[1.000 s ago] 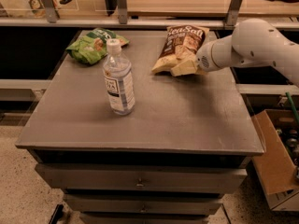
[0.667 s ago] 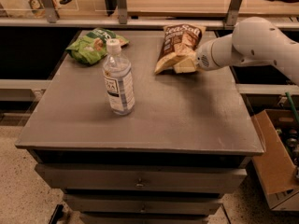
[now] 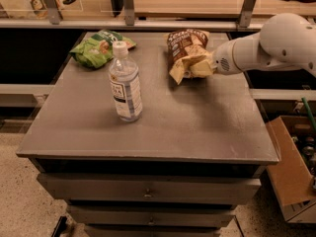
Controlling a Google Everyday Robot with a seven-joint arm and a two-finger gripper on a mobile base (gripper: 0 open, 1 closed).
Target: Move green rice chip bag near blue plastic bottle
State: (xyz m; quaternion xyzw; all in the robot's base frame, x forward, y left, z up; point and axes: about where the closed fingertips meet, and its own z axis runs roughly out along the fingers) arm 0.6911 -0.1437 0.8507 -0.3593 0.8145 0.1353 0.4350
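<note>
The green rice chip bag lies at the table's far left corner. The blue plastic bottle stands upright left of the table's middle, a short way in front of the green bag. My gripper is at the far right part of the table, low over the surface, closed on the right side of the brown and yellow "Sea Salt" chip bag. It is well to the right of both the green bag and the bottle. The white arm reaches in from the right.
The grey table sits on a cabinet with drawers. A shelf with metal posts runs along the far edge. An open cardboard box stands on the floor at the right.
The gripper has stayed by the brown "Sea Salt" bag, and that bag has bunched up. The green bag and the bottle have not moved.
</note>
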